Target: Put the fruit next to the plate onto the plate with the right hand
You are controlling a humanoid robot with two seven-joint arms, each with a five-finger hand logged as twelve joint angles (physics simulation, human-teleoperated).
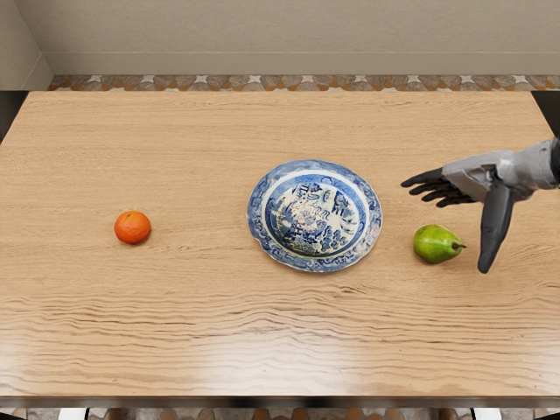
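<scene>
Head view: right hand [469,182] fingers [426,181] spread, empty, near pear [436,243] beside plate [257,206]; orange [132,227] well apart

No writing, number, brand or sign can be read. The plate [259,219], to the left of the right hand [455,185], carries a blue-and-white painted pattern, too fine to show any letters. The pear [435,243] just below the hand in the picture, the orange [132,227] far to its left and the bench [175,306] have plain surfaces.

bare table [262,332] between pear [436,243], plate [315,215]
</scene>
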